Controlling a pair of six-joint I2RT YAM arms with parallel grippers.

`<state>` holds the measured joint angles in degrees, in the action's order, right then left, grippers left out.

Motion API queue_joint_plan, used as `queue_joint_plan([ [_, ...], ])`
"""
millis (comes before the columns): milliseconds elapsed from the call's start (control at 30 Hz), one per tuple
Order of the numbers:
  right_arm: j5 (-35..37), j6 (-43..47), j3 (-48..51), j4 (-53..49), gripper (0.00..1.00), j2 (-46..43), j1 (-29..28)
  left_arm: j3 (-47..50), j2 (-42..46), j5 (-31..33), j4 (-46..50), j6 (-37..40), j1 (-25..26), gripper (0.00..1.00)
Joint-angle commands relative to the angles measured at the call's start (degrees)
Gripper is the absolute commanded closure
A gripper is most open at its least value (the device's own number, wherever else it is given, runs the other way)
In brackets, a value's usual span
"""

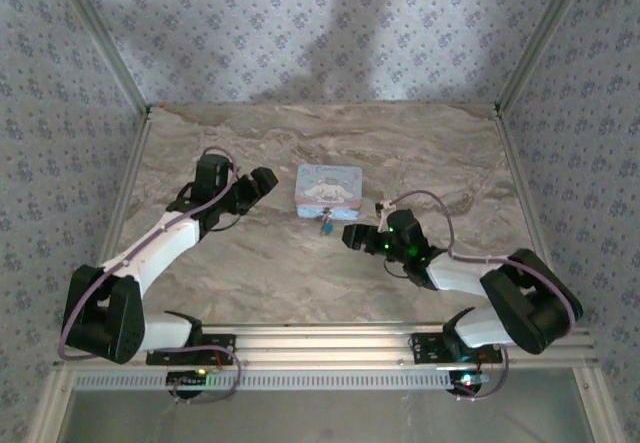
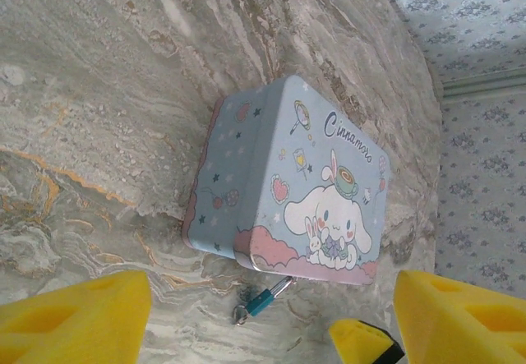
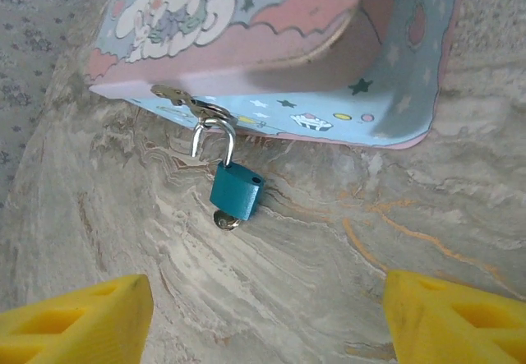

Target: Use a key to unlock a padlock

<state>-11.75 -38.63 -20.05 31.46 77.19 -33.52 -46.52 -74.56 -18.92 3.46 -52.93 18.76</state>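
Note:
The small teal padlock (image 3: 237, 190) hangs by its silver shackle from the hasp of the light blue cartoon tin box (image 3: 288, 60) and rests on the marble. One shackle leg stands free of the body, and an empty hole shows on top. A metal key head (image 3: 226, 220) sticks out under the lock. My right gripper (image 3: 263, 323) is open, just short of the padlock, with nothing between its yellow fingers. My left gripper (image 2: 267, 323) is open too, facing the box (image 2: 329, 175) and the padlock (image 2: 260, 301) from the left side. From above, the padlock (image 1: 325, 225) lies in front of the box (image 1: 328, 189).
One yellow finger (image 2: 362, 341) of the right gripper shows in the left wrist view, close to the lock. Aluminium posts and patterned walls close the marble table (image 1: 250, 263) at the back and sides. Bare marble lies in front of the box.

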Motion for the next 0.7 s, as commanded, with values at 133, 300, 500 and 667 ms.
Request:
queue_joint_plan([
  [133, -8.19, 6.45, -1.9, -7.08, 0.12, -5.73, 2.61, -4.27, -4.28, -4.89, -0.25, 2.48, -0.66, 0.22],
  [300, -15.55, 4.85, -4.2, -4.77, 0.13, -2.12, 4.32, -6.98, -10.22, -9.6, -3.98, 1.6, -0.44, 0.23],
  [500, -16.25, 3.64, -5.37, 4.85, 0.17, 6.28, 3.78, -11.27, -17.17, -12.66, -5.46, 2.02, 1.65, 0.23],
  [667, -12.42, 3.86, -6.18, 10.11, 0.18, 11.81, 2.39, -14.03, -22.31, -13.25, -5.63, 1.83, 2.88, 0.23],
])
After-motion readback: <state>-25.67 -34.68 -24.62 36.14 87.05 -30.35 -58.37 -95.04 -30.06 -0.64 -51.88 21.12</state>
